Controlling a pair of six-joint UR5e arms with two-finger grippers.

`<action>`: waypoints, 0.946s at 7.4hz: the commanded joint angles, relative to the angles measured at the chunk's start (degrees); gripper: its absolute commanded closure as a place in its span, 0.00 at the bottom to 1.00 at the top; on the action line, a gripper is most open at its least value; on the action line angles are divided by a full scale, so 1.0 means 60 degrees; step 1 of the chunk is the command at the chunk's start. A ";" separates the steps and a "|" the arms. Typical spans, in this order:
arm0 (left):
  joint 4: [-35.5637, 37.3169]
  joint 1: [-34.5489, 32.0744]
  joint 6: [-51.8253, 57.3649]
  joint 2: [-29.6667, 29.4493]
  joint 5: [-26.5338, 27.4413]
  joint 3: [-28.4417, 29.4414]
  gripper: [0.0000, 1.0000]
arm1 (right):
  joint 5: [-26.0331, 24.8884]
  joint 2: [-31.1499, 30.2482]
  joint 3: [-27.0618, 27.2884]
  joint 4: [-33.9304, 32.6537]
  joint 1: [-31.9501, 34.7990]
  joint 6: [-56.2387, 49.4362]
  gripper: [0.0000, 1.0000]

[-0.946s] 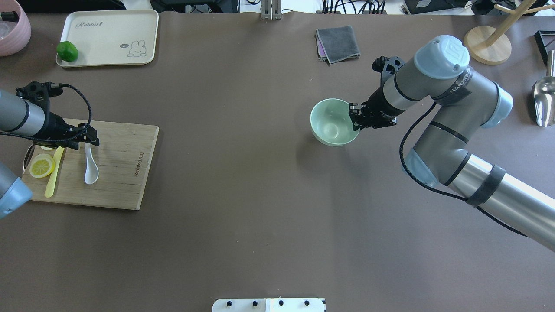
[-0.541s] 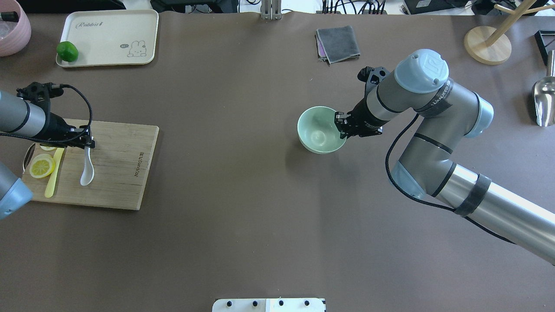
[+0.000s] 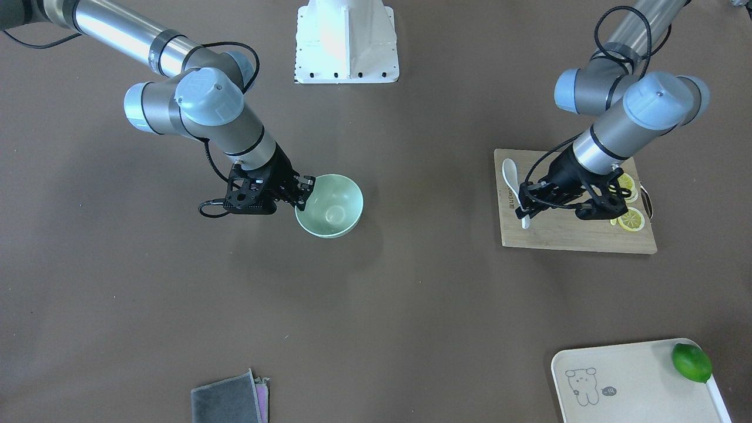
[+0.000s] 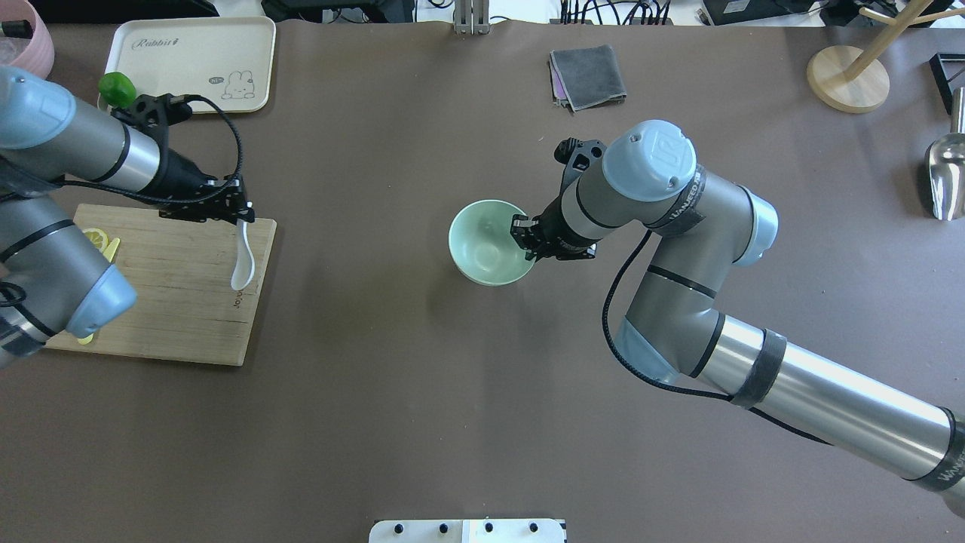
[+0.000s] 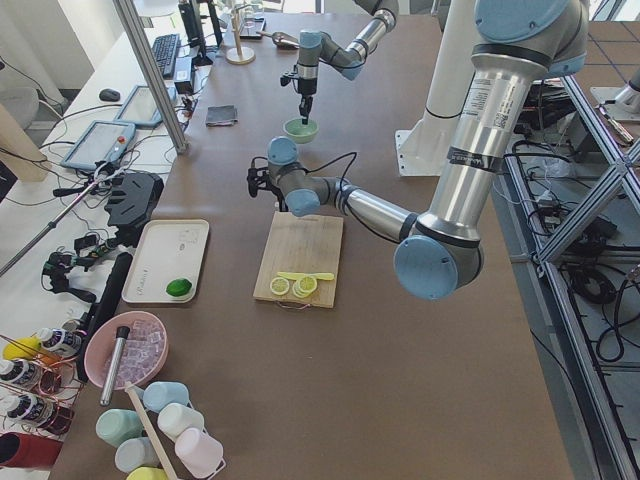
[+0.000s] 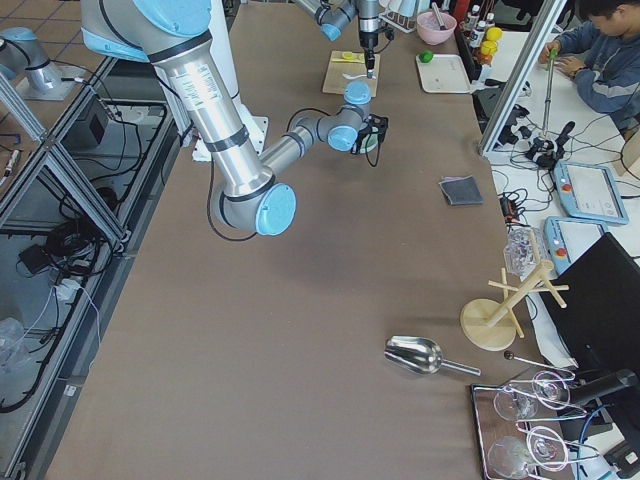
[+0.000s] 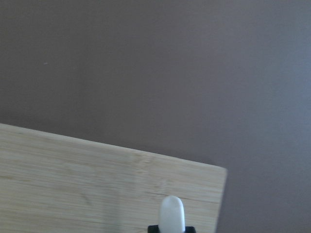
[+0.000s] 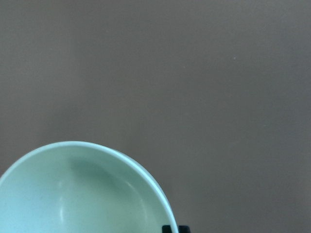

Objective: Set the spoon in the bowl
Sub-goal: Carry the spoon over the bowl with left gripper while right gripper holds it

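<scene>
The white spoon (image 4: pixel 242 260) hangs from my left gripper (image 4: pixel 241 217), which is shut on its handle and holds it above the right edge of the wooden cutting board (image 4: pixel 181 302). The spoon also shows in the front view (image 3: pixel 510 176) and its tip in the left wrist view (image 7: pixel 172 213). The mint-green bowl (image 4: pixel 482 243) is near the table's middle. My right gripper (image 4: pixel 525 240) is shut on the bowl's right rim. The bowl shows in the front view (image 3: pixel 332 205) and the right wrist view (image 8: pixel 73 194).
Lemon slices (image 3: pixel 630 218) lie on the board; the yellow knife is mostly hidden by my left arm. A cream tray (image 4: pixel 188 64) with a lime (image 4: pixel 117 87) is at the far left. A grey cloth (image 4: pixel 588 75) is at the far edge just right of the middle; a wooden stand (image 4: pixel 848 79) and metal scoop (image 4: pixel 946 177) are at the far right.
My left gripper lifted the spoon off the board and moved right and away. My right gripper moved the bowl left toward the table's middle.
</scene>
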 commanded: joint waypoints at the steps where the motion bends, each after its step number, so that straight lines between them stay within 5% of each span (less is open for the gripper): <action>1: 0.0662 0.0764 -0.1258 -0.1553 0.0079 0.0067 1.00 | -0.0631 0.0205 0.0006 -0.0010 -0.0553 0.0170 0.01; 3: 0.0663 0.1379 -0.1542 -0.2346 0.0531 0.0387 1.00 | -0.0429 -0.0317 0.0748 -0.0010 -0.0308 0.0025 0.00; 6: 0.0533 0.2229 -0.2304 -0.3916 0.1832 0.1663 1.00 | 0.1809 -0.1885 0.1836 0.0048 0.1580 -0.0921 0.00; 7: 0.0517 0.2319 -0.2275 -0.3932 0.2084 0.1678 0.77 | 0.2017 -0.2222 0.1954 0.0049 0.1874 -0.1189 0.00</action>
